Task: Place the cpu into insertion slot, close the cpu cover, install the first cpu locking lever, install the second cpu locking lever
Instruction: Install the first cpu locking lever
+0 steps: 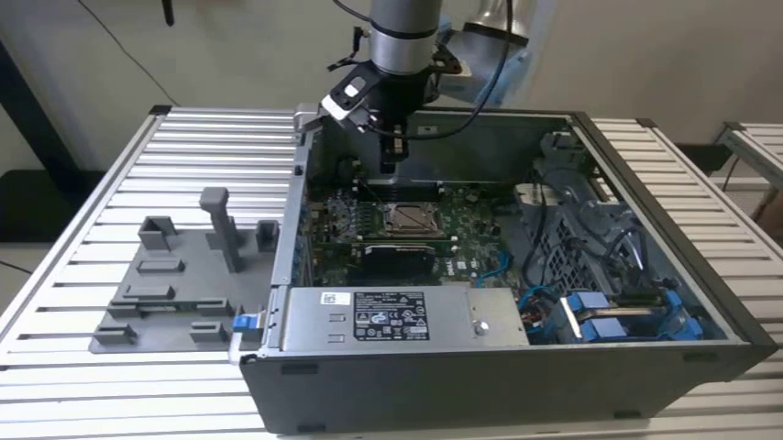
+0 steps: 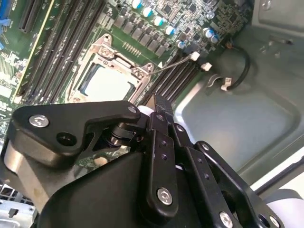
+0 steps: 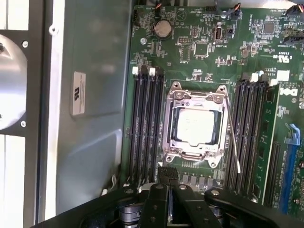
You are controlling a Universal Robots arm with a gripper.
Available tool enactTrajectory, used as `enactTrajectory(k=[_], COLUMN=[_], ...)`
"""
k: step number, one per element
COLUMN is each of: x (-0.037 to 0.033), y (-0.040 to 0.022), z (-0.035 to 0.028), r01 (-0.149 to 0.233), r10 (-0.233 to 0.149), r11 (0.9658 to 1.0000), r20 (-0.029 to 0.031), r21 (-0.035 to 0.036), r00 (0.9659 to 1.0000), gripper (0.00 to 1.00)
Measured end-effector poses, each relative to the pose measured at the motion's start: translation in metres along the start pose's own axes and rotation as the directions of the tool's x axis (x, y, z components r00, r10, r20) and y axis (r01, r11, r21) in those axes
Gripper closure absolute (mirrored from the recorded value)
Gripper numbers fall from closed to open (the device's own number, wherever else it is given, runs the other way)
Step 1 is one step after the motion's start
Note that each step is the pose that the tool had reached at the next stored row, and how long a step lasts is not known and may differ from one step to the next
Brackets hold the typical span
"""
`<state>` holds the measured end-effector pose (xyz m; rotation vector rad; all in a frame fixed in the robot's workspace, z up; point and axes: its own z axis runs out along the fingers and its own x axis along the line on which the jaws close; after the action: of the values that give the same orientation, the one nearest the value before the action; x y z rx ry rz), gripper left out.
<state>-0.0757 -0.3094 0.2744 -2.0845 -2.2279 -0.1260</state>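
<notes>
Dull silver metal marks the cpu [image 3: 195,126], which lies flat in its socket at the middle of the green motherboard [image 3: 209,52]. The cpu cover [image 3: 194,99] is folded down around it, so the chip shows through the frame's window. A thin locking lever [image 3: 232,137] runs along one side of the socket and seems to stand free of its catch, though the angle makes that hard to judge. Black memory slots [image 3: 145,128] flank the socket on both sides, and a coin battery [image 3: 162,28] sits further off. The gripper [image 3: 167,172] hangs above the board just beside one end of the socket, its fingers drawn together with nothing between them. In the exterior view the arm reaches into the open computer case [image 1: 490,385] near its far wall. A power supply [image 1: 391,316] fills the near side and cables [image 1: 612,247] crowd the exterior view's right. A grey fixture [image 1: 171,284] rests on the slatted table [image 1: 73,211] at the exterior view's left
</notes>
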Motion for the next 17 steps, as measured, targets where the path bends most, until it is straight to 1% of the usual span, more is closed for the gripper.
enactTrajectory(k=[1,3,5,7,8,9,11,14,15,17], x=[0.0007,0.0016,0.0021,0.0026,0.0028,0.0029,0.0030,0.0028,0.0022,0.0000], y=[-0.0030,-0.0096,-0.0161,-0.0232,-0.0267,-0.0299,-0.0352,-0.0416,-0.0438,-0.0477], z=[0.0000,0.0001,0.0001,0.0002,0.0002,0.0002,0.0003,0.0002,0.0002,-0.0001], r01=[0.000,0.001,0.001,0.001,0.002,0.002,0.002,0.003,0.003,0.003], r10=[0.000,-0.001,-0.001,-0.001,-0.002,-0.002,-0.002,-0.004,-0.004,-0.004], r11=[1.0000,1.0000,1.0000,0.9999,0.9999,0.9999,0.9998,0.9996,0.9996,0.9995], r20=[0.0006,0.0012,0.0013,0.0001,-0.0016,-0.0042,-0.0122,-0.0286,-0.0323,-0.0353], r21=[-0.0034,-0.0080,-0.0098,-0.0125,-0.0143,-0.0158,-0.0192,-0.0278,-0.0296,-0.0312], r00=[1.0000,1.0000,1.0000,1.0000,1.0000,1.0000,0.9999,0.9996,0.9995,0.9994], gripper=[0.89,0.89,0.89,0.89,0.89,0.89,0.89,0.89,0.89,0.89])
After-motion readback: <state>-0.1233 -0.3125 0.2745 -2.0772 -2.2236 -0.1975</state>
